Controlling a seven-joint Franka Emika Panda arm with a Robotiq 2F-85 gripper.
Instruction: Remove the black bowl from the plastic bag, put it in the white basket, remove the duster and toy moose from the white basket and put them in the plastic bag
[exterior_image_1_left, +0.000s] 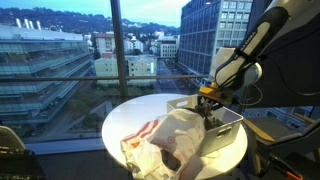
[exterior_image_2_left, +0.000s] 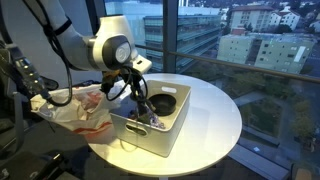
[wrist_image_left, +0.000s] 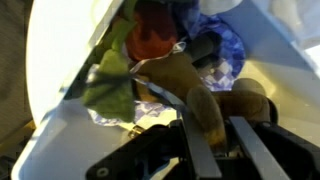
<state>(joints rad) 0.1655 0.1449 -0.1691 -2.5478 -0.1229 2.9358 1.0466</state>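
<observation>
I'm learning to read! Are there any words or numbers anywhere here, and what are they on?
No text here can be read.
On the plastic bag: red printed marks, too blurred to read.
On the white basket: no text visible.
On the buildings outside the window: no readable signs.
</observation>
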